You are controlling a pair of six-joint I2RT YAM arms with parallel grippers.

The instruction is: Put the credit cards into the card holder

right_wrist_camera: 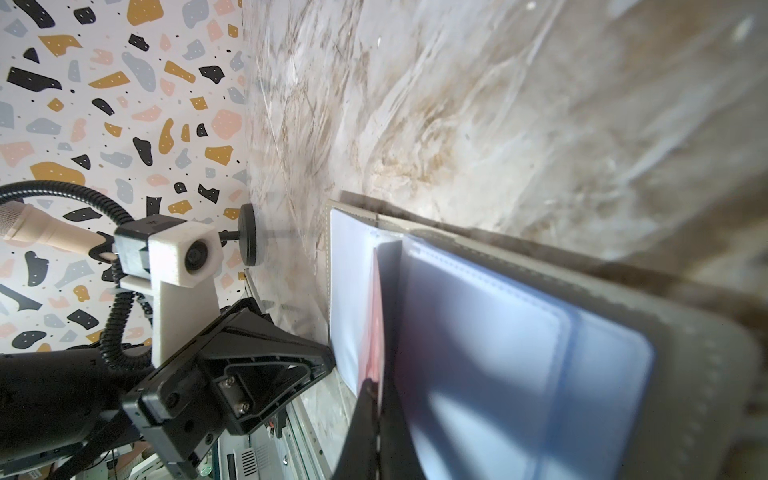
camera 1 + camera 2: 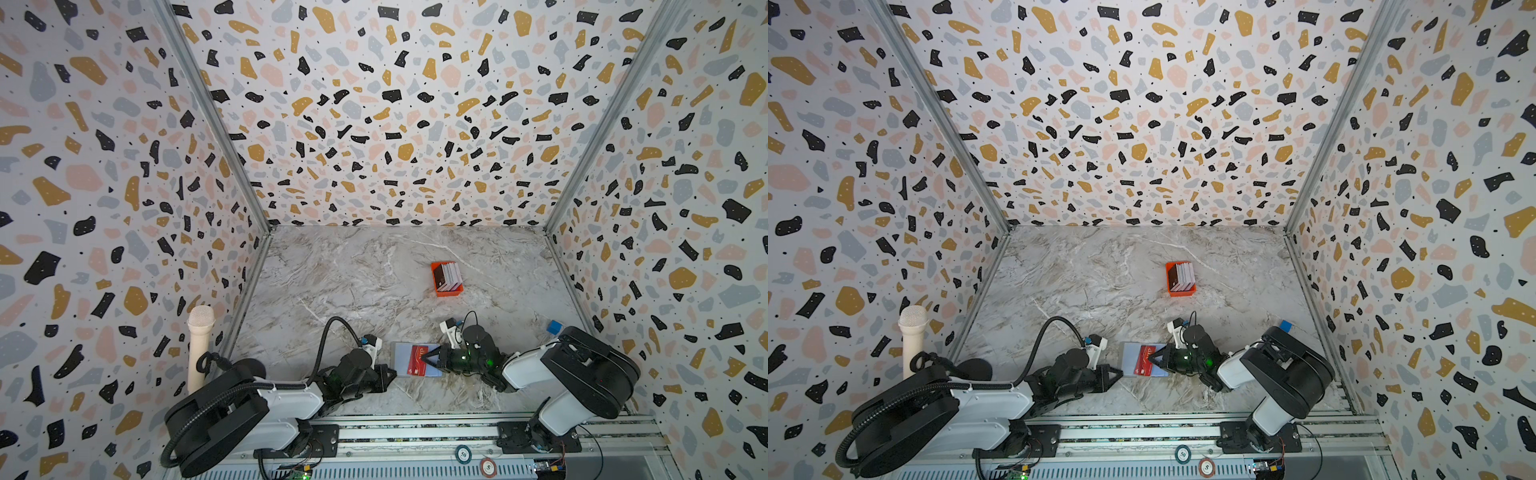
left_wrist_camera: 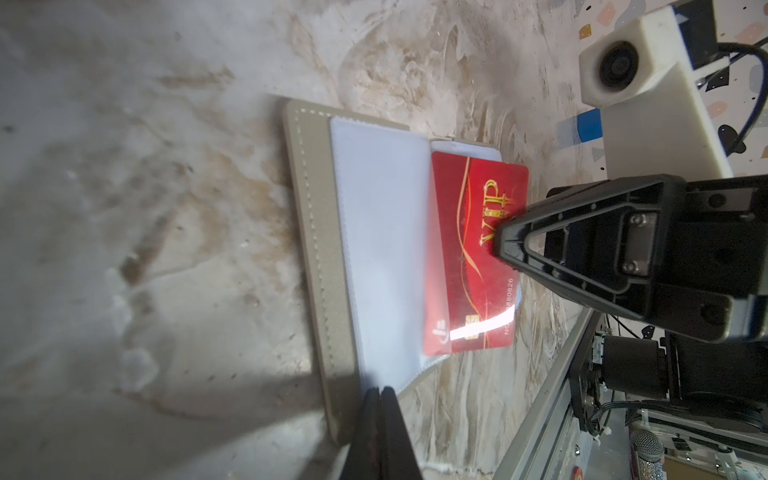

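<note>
Top view: orange tray [image 2: 449,293] beyond card holder [image 2: 402,357]

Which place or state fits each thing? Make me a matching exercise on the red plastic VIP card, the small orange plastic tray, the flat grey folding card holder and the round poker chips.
Things:
1. red plastic VIP card
2. small orange plastic tray
3. flat grey folding card holder
4. round poker chips

Places or states:
A. on the metal front rail
B. open on the marble table, left gripper shut at its edge
C. pinched by the shut right gripper, edge tucked among clear pockets
D. farther back, holding whitish cards on edge

Pairs: 1-C, 2-D, 3-B, 4-A
</note>
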